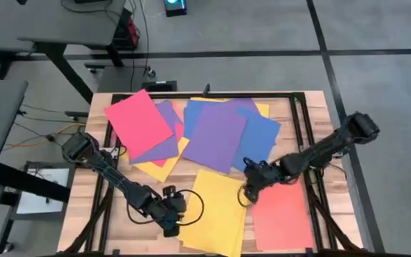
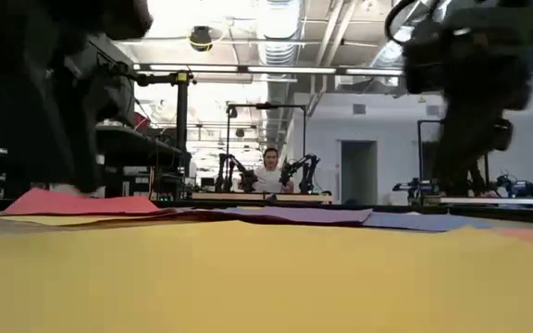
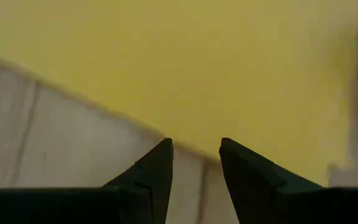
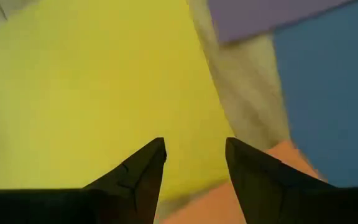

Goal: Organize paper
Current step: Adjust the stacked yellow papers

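Note:
Several coloured sheets of paper overlap at the table's far half: a red one (image 1: 138,118), a purple one (image 1: 216,135), a blue one (image 1: 260,135). A yellow sheet (image 1: 218,210) lies flat near the front edge, and an orange sheet (image 1: 282,215) lies to its right. My left gripper (image 3: 194,146) is open and low at the yellow sheet's left edge (image 3: 185,146). My right gripper (image 4: 194,143) is open over the yellow sheet's far right corner (image 4: 185,149), where it lies over the orange sheet (image 4: 291,162). My left gripper has its fingertips at the yellow sheet's left edge, pointing down at a slant; whether they touch the paper I cannot tell. My right gripper has its fingertips over the yellow sheet's corner, and I cannot tell whether they touch it.
A black rail frame (image 1: 302,143) runs around the wooden tabletop. Bare wood (image 1: 120,221) shows at the near left. Beyond the table, a person (image 2: 268,173) sits at another robot station.

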You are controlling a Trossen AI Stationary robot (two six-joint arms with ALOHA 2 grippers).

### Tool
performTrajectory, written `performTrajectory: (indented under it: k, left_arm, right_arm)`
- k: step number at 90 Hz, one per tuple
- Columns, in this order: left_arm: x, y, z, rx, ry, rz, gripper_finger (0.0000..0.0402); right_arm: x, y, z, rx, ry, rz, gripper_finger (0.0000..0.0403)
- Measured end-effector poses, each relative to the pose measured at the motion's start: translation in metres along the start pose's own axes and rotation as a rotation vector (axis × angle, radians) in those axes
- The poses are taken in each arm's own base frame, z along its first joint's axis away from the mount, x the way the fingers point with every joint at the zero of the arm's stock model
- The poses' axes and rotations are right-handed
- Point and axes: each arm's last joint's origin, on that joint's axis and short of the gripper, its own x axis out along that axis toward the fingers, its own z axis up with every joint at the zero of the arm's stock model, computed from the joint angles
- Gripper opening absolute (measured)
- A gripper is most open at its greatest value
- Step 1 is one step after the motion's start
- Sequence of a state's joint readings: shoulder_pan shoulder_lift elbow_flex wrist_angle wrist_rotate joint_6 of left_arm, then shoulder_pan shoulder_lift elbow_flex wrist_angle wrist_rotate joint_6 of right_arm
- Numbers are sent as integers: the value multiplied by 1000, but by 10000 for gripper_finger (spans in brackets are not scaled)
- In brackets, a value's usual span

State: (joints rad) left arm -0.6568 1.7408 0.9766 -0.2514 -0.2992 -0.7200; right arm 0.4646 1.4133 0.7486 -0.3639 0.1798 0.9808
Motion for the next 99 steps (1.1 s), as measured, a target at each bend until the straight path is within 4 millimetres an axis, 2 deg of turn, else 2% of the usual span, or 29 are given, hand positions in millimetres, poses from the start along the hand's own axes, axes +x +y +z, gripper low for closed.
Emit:
performTrajectory:
  k: [16, 31, 41, 50, 87, 99]
  left_arm:
    - [1, -3, -9, 61, -8, -24, 118]
    - [3, -5, -8, 103, -29, -41, 118]
    - [7, -7, -10, 118, -26, -53, 118]
    - [9, -7, -13, 126, -10, -54, 118]
    - [7, -16, -5, 93, -93, -134, 118]
    - [7, -11, -10, 148, -35, -83, 118]
  right_arm:
    - [11, 20, -41, -160, 88, 12, 166]
    - [35, 35, -61, -217, 69, 57, 166]
    - [49, 36, -65, -229, 61, 37, 166]
    - [54, 40, -67, -260, 69, 8, 166]
    - [48, 46, -61, -310, 69, -7, 166]
    - [48, 46, -61, -319, 65, -8, 166]
